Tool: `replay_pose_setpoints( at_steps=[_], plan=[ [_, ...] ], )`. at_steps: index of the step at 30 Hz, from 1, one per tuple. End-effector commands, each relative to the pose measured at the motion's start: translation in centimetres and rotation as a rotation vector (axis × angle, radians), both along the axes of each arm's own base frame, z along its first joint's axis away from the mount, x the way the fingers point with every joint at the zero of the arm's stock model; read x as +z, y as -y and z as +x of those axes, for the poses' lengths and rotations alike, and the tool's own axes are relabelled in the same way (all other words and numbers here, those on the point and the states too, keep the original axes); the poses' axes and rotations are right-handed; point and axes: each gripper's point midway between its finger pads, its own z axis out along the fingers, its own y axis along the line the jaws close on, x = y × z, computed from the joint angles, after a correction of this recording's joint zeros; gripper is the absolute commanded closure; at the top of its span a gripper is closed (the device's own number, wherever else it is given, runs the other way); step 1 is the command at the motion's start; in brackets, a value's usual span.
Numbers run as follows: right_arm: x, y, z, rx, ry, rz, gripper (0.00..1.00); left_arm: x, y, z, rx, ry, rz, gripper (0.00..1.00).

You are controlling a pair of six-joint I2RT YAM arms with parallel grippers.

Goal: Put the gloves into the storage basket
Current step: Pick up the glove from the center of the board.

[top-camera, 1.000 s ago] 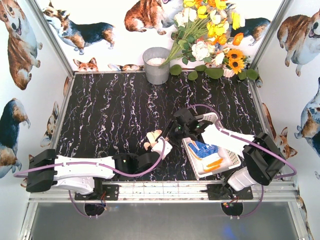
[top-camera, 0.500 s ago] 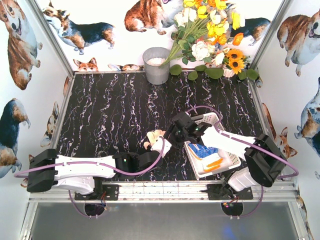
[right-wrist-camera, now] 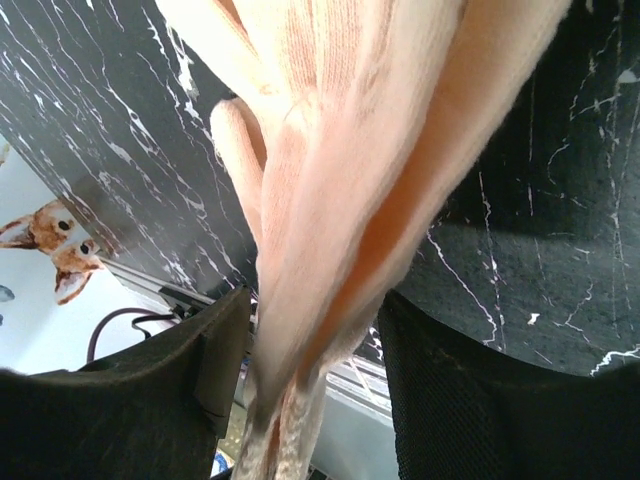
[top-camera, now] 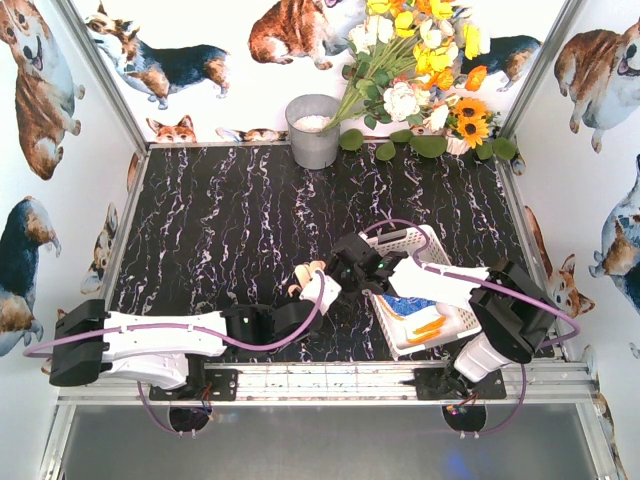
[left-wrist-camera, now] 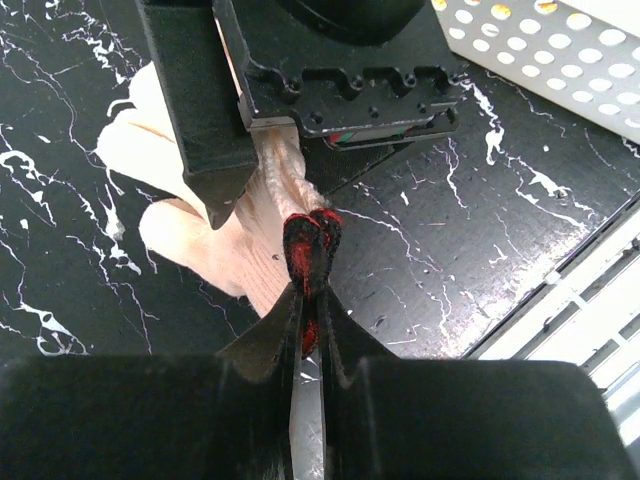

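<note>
I judge the task to be well along but not finished. In the basket (top-camera: 425,240), at the right of the top view, a blue-dotted glove (top-camera: 408,305) and a yellow glove (top-camera: 428,328) already lie, though the right arm (top-camera: 440,280) crosses over the basket and hides part of its inside, so I cannot say if more are there. One cream glove (left-wrist-camera: 200,235) is outside, just left of the basket, between my two tools. The left gripper (left-wrist-camera: 312,290) is clamped tight on its red cuff (left-wrist-camera: 310,245). The right gripper (right-wrist-camera: 318,310) has come to the same glove, and its jaws stand apart with the knit cloth hanging between them. Whether they already press on it I cannot tell from the wrist view, because the cloth fills nearly all the gap. I see no other glove on the table (top-camera: 220,230). What is left, I think, is to bring this glove over the near-left rim of the basket and let it go. The room there is narrow: the two grippers are almost touching, the perforated wall is just beside them at the upper right of the left wrist view, and the metal rail (top-camera: 330,372) of the table's near edge runs close below. The whole upper left of the table is open, up to the bucket (top-camera: 314,130), so a withdrawal of the left arm should go that way.
</note>
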Motion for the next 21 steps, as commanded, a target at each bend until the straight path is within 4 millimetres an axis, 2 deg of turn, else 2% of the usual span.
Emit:
replay_pose_setpoints(
  at_steps=[1,3,4,8,9,11,13,14,18,21],
  plan=[
    [0.6,-0.8,1.2,-0.031,0.047,0.043,0.46,1.7,0.5,0.4,0.016,0.015,-0.066,1.0],
    [0.5,-0.9,1.2,-0.034,0.047,0.049,0.51,1.7,0.6,0.3,0.014,0.013,-0.071,1.0],
    [0.7,-1.0,1.2,-0.035,0.048,0.058,0.56,1.6,0.5,0.3,0.013,0.012,-0.068,1.0],
    [1.3,-1.7,1.4,-0.038,0.048,0.1,0.92,1.3,0.5,0.3,0.019,0.011,-0.061,1.0],
    [1.4,-1.8,1.4,-0.044,0.042,0.108,1.0,1.2,0.5,0.3,0.019,0.011,-0.058,0.93],
    [1.7,-2.1,1.4,-0.05,0.035,0.13,1.0,1.0,0.5,0.4,0.014,0.012,-0.047,0.73],
    [1.8,-2.4,1.4,-0.055,0.024,0.146,1.0,0.6,0.7,0.4,0.007,0.011,-0.03,0.58],
    [1.7,-2.5,1.4,-0.056,0.02,0.15,1.0,0.5,0.8,0.4,0.001,0.011,-0.021,0.45],
    [2.0,-2.7,1.5,-0.06,0.017,0.162,1.0,-0.2,0.9,0.5,-0.012,0.011,0.025,0.33],
    [2.1,-2.7,1.5,-0.064,0.016,0.165,1.0,-0.6,0.5,0.9,0.012,0.027,0.07,0.33]
  ],
)
